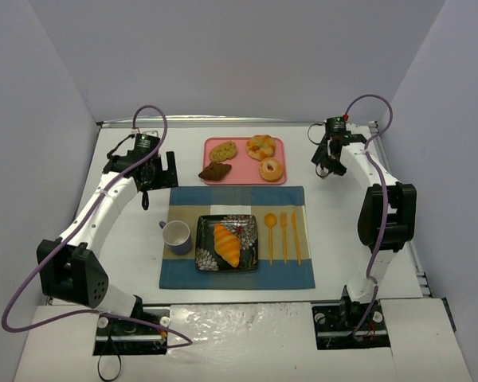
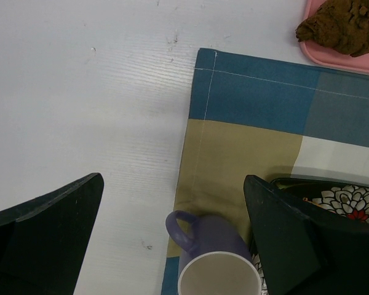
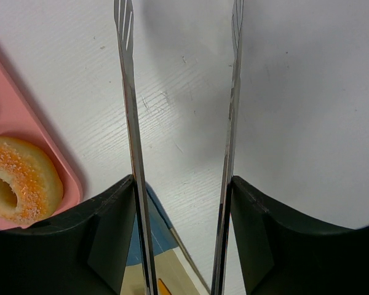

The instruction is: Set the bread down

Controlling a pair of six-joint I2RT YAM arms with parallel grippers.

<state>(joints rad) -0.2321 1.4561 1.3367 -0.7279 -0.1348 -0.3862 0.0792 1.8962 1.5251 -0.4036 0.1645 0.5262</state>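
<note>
At the far left the left gripper [image 1: 147, 171] [image 2: 173, 184] hangs over the white wood-grain worktop [image 1: 127, 231] [image 2: 80, 92] with its jaws spread wide. Nearer the arm bases a purple ceramic mug [image 1: 176, 235] [image 2: 215, 261], pale inside, stands on the left edge of a blue-and-tan checked cloth placemat [image 1: 237, 199] [image 2: 252, 110]. Just beside the mug sits a square black plate with a flower pattern [image 1: 206, 259] [image 2: 350, 200], and the golden-orange ridged croissant [image 1: 227, 243] lies aslant on it. To its right an orange plastic spoon [image 1: 271, 235], fork [image 1: 284, 235] and knife [image 1: 295, 235] lie side by side. Behind the mat a pink rectangular tray [image 1: 280, 145] [image 3: 6, 110] holds a flat speckled cookie [image 1: 222, 150], a dark brown croissant-shaped pastry [image 1: 215, 170] [image 2: 341, 27], a knotted golden bun [image 1: 260, 146] and a sugared ring donut [image 1: 271, 169] [image 3: 15, 181]. At the far right the right gripper [image 1: 331, 163] [image 3: 183, 184] has its jaws clamped on slim metal tongs [image 3: 128, 92], whose slotted tips stand apart over the worktop.
</note>
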